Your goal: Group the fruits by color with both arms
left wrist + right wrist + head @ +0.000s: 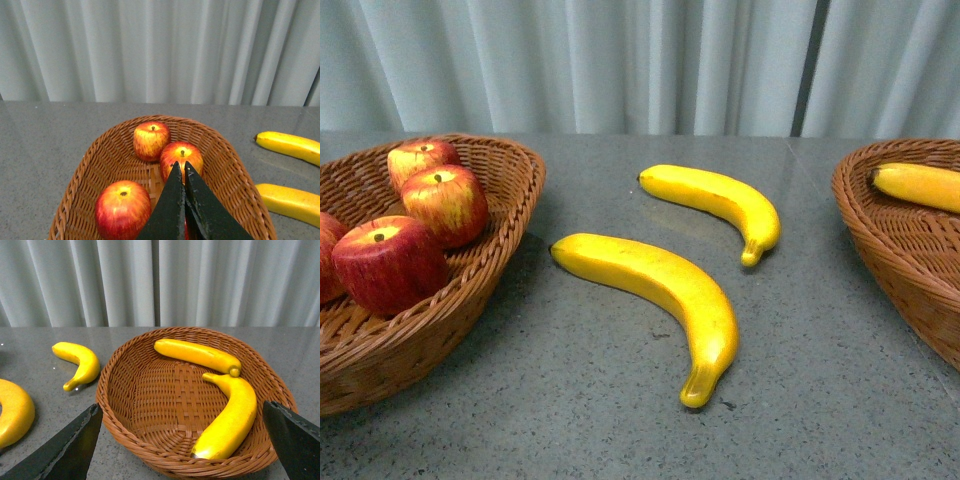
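In the left basket (pixel 510 190): three red apples (pixel 445 203) show whole. A fourth apple (pixel 326 255) is cut off by the front view's edge.
Left gripper (pixel 180 167): its black fingers (pixel 200 210) are pressed together with no gap and grip nothing. They hang over the apples and cover part of one, and their bases run out of frame.
Right gripper (pixel 180 406): only the finger ends show, spread wide at the corners of the view. They are empty and hang above the right basket (pixel 120 405).
In the right basket: two basket bananas (pixel 230 420) lie with their ends close together. The front view cuts this basket off.
On the bench (pixel 820 400): the near banana (pixel 660 290) and the far banana (pixel 720 200) lie apart between the baskets. The near one's tip is just beside the left basket's wall.
Open room: bare bench lies in front of the near banana.
Surfaces: the baskets are brown woven wicker and the fruit is glossy. The bench is speckled grey, with a pale pleated curtain (pixel 620 60) behind.
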You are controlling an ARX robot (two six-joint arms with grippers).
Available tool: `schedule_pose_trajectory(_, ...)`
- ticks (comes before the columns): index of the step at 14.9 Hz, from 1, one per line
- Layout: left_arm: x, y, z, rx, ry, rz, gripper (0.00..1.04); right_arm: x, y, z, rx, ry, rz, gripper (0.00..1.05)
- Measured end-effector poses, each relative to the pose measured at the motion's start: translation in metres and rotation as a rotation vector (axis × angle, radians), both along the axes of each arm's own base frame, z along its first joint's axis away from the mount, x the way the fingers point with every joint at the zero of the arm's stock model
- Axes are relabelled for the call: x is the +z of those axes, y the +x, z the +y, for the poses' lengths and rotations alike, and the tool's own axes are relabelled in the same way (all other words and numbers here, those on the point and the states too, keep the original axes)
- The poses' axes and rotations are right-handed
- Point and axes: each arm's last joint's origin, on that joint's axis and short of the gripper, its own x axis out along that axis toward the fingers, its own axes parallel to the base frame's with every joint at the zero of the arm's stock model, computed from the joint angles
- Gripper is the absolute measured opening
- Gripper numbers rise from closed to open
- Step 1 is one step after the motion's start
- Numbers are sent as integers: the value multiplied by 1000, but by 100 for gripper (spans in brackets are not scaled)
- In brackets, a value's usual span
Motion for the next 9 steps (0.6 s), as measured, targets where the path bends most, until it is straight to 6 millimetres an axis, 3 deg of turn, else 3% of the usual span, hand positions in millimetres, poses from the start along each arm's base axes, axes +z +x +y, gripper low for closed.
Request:
schedule_pose_trajectory(2, -15, -10, 6, 2, 1, 20, 2, 0, 0, 0, 0, 0, 0, 98)
schedule_pose_trajectory(7, -32, -29, 24, 22, -2, 16, 2, 0, 0, 0, 0, 0, 0, 98)
schedule_pose_trajectory(9, -37, -35, 22, -6, -1, 16, 2, 0, 0, 0, 0, 0, 0, 98)
